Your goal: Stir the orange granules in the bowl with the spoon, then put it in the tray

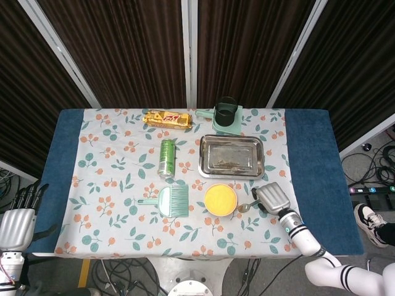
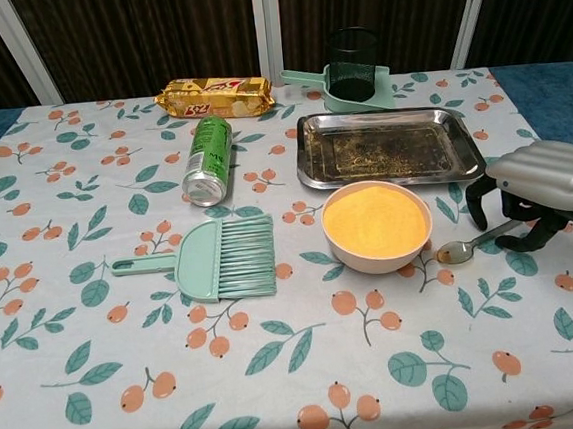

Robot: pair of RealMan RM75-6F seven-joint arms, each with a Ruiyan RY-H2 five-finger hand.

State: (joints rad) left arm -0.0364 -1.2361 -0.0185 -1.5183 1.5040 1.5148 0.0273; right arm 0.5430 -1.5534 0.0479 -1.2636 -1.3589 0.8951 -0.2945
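A pink bowl full of orange granules stands just in front of the empty steel tray. To the bowl's right a metal spoon lies flat on the cloth, handle pointing right. My right hand hovers over that handle, fingers curled down on one side and the thumb on the other, still apart, with the spoon resting on the table. The head view shows the same hand beside the bowl. My left hand hangs off the table's near left corner, fingers spread and holding nothing.
A green can lies on its side left of the tray. A mint brush sits left of the bowl. A biscuit pack and a mint dustpan holding a black mesh cup line the far edge.
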